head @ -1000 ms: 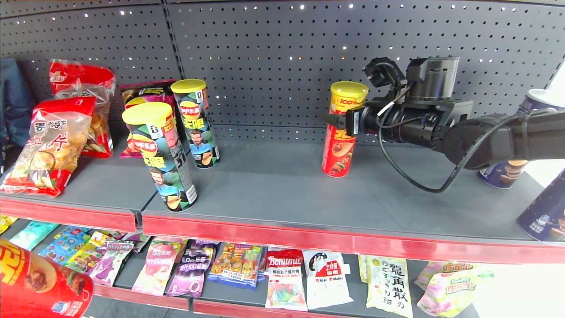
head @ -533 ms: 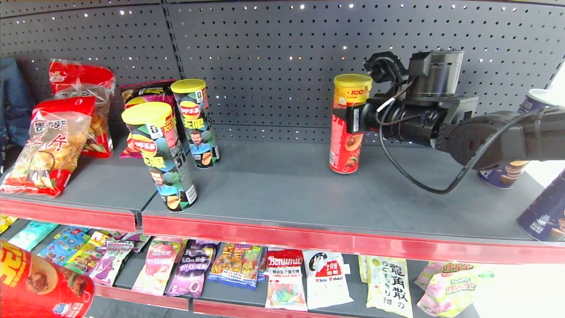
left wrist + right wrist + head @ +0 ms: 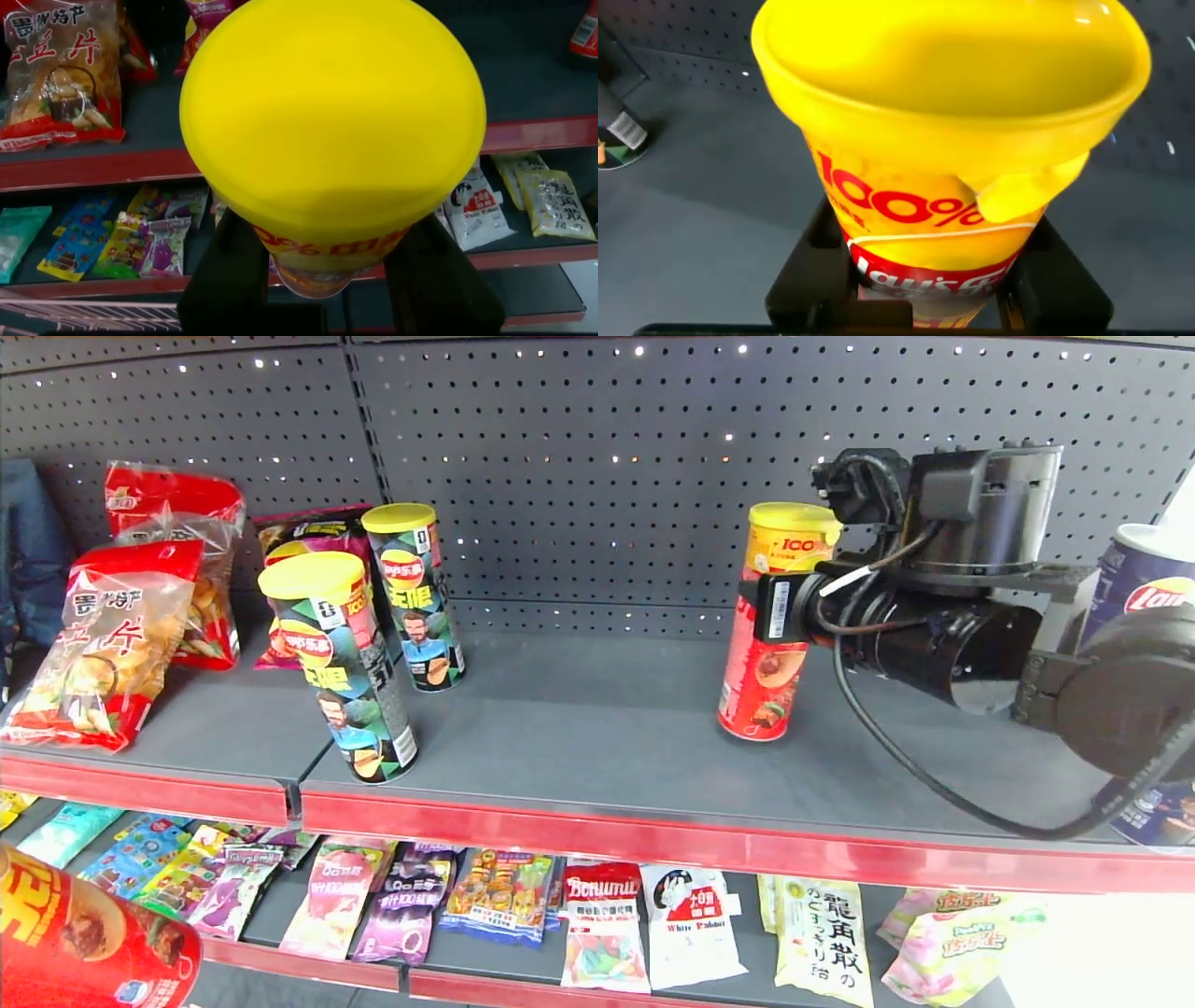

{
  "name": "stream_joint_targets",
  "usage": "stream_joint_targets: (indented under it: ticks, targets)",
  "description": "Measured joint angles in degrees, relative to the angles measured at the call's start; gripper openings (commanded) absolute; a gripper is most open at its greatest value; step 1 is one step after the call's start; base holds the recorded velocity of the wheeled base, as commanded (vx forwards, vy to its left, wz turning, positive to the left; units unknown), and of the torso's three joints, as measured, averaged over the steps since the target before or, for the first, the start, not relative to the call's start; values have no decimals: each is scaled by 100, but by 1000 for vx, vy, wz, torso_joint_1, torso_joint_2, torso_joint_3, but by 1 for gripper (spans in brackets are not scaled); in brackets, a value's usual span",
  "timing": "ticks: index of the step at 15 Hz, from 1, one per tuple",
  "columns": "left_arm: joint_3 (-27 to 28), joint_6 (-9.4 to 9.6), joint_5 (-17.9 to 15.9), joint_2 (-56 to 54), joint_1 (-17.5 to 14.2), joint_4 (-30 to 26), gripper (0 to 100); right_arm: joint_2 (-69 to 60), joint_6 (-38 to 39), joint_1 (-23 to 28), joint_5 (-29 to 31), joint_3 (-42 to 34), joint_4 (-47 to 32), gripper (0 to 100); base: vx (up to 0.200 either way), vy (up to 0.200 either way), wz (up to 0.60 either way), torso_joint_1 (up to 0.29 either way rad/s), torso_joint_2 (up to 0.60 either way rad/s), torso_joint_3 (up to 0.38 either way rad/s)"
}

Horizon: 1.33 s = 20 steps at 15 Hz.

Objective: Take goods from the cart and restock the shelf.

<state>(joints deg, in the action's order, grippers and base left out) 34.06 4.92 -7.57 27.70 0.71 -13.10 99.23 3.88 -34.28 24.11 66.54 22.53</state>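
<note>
The right gripper (image 3: 771, 609) is clamped on a red can (image 3: 758, 681), with a finger pressed to each side of the body just below the yellow lid. The can is over the right half of the top shelf (image 3: 579, 737), about midway between its front edge and the back wall. It leans slightly, top to the right. Whether its base touches the shelf cannot be told. The lid is on, so the contents are hidden.

The left gripper (image 3: 327, 278) is closed on a second can (image 3: 332, 121), also red, with a black finger on each side below its yellow lid. It is held low at the near left, in front of the lower shelf (image 3: 308, 963), lid on.

On the left of the top shelf stand two lidded green cans. One (image 3: 341, 672) is near the front edge and the other (image 3: 415, 597) is farther back. Snack bags (image 3: 103, 644) lie at the far left, with crisps showing through their clear fronts. A blue can (image 3: 1144, 588) stands at the right, behind the right arm. Flat packets (image 3: 597, 924) lie in rows on the lower shelf.
</note>
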Motion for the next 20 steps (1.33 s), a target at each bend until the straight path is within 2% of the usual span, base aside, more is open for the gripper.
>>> stream_joint_targets:
  ticks: [3, 5, 9, 14, 20]
  targets:
    - [-50, 0, 0, 0, 0, 0, 0, -224, 124, -323, 444, -571, 812, 0, 0, 0, 0, 0, 0, 0]
    - [-57, 0, 0, -2, 0, 0, 0, -284, 83, -540, 835, -923, 1025, 0, 0, 0, 0, 0, 0, 0]
    - [-74, 0, 0, -11, -2, 0, 0, -351, 79, -933, 1236, -1261, 1056, 0, 0, 0, 0, 0, 0, 0]
    - [-112, 0, 10, -26, 0, 0, 0, -323, 74, -1280, 1653, -1268, 1053, 0, 0, 0, 0, 0, 0, 0]
    - [-146, 0, 11, -50, 0, 0, 0, -240, 101, -1597, 1732, -1252, 1048, 0, 0, 0, 0, 0, 0, 0]
